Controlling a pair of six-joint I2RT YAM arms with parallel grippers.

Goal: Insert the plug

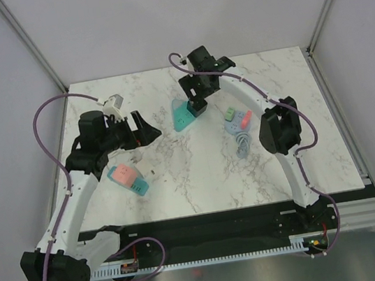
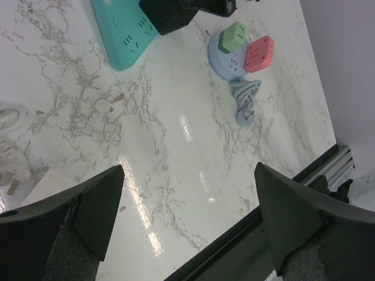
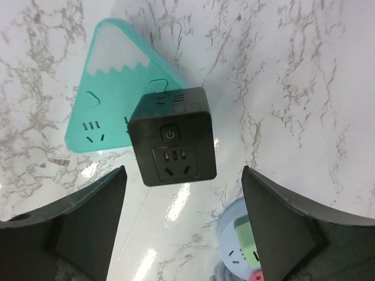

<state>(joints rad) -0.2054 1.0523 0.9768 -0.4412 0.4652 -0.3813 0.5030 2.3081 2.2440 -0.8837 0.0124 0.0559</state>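
At the near left of the table [image 1: 202, 188], you will find a pink-and-teal adapter [image 1: 127, 178] lying flat. Just beyond it, the left gripper [image 2: 188, 170] hovers over bare marble, jaws spread wide and holding nothing. Farther back, the black cube plug [image 3: 171, 136] sits on the teal socket board [image 3: 108, 88]. The right gripper [image 3: 183, 171] hangs above it, fingers wide apart and empty.

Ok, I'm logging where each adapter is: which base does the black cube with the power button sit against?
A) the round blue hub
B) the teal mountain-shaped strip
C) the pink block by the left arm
B: in the right wrist view the black cube overlaps the lower corner of the teal strip.
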